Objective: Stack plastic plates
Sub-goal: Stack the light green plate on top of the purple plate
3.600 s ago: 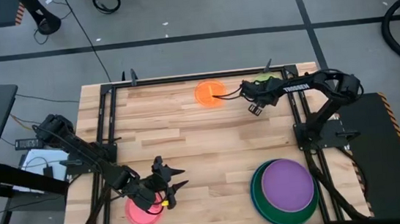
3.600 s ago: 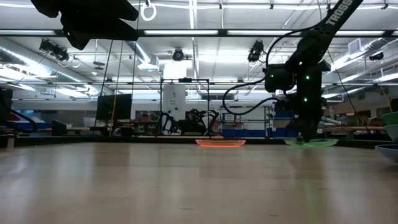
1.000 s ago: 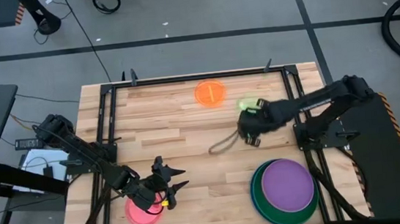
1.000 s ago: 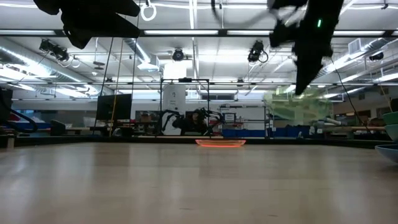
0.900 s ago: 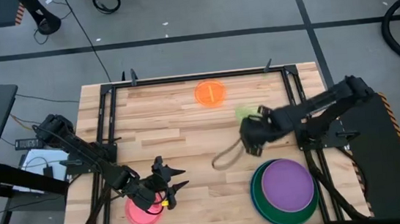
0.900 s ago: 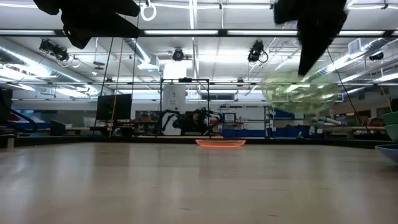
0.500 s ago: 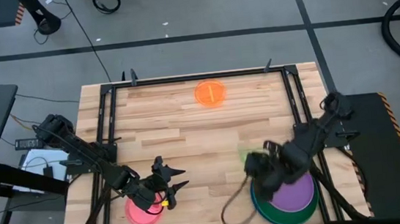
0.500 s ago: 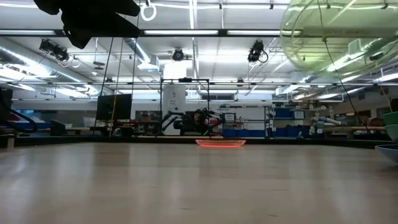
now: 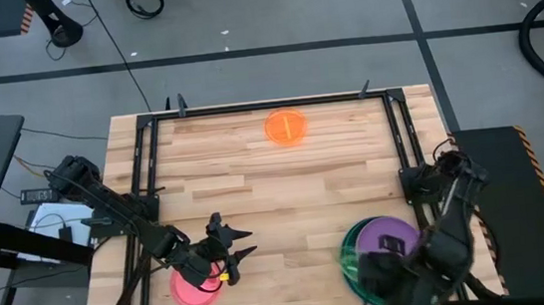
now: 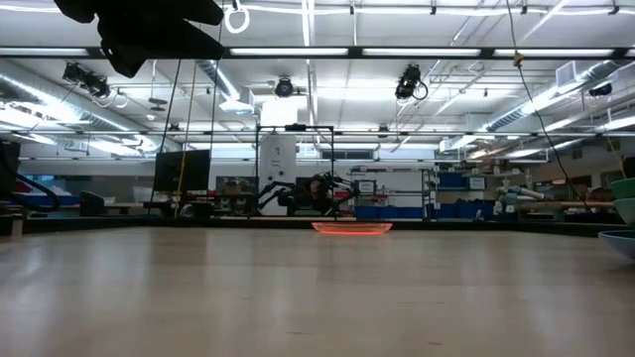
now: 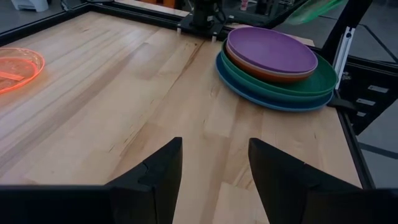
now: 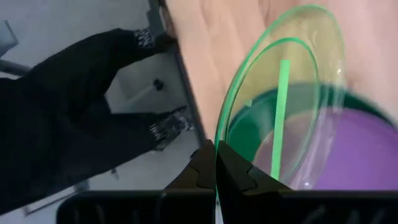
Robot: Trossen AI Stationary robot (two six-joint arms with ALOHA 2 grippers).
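Right wrist view, right gripper (image 12: 216, 163) pinching the rim of the translucent lime plate (image 12: 283, 93) – held tilted over the purple plate (image 9: 392, 237) topping the stack at lower right, left gripper (image 9: 234, 251) spread over the pink plate (image 9: 191, 287) at lower left, orange plate (image 9: 287, 127) at top centre.

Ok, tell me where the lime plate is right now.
The lime plate is pinched by its rim in the right gripper, tilted above the purple-topped stack at the table's near right corner.
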